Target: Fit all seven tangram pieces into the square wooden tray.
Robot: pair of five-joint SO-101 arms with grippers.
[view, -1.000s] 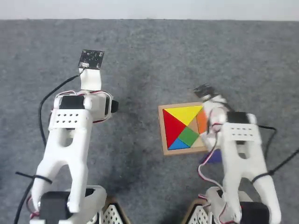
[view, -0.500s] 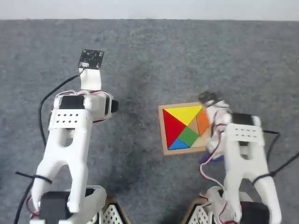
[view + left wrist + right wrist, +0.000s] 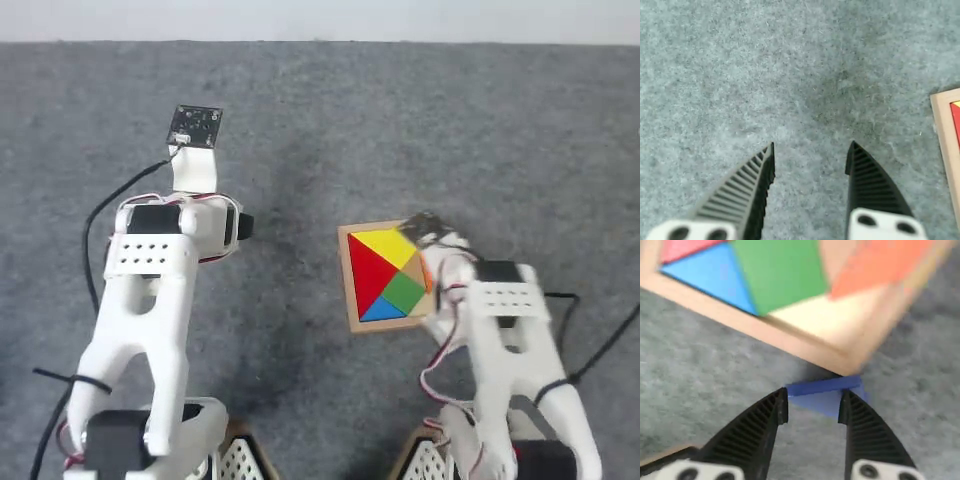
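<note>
The high view looks almost straight down from a fixed spot over the grey carpet [image 3: 330, 110], far enough off to take in both arms and the square wooden tray [image 3: 346, 285]. The left wrist view looks past the left gripper [image 3: 812, 145] from close above the carpet, with the tray's rim well off to one side of the claw. The right wrist view sits nearer still, with the right gripper [image 3: 814, 392] just short of the tray's corner. All three views share the tray.
</note>
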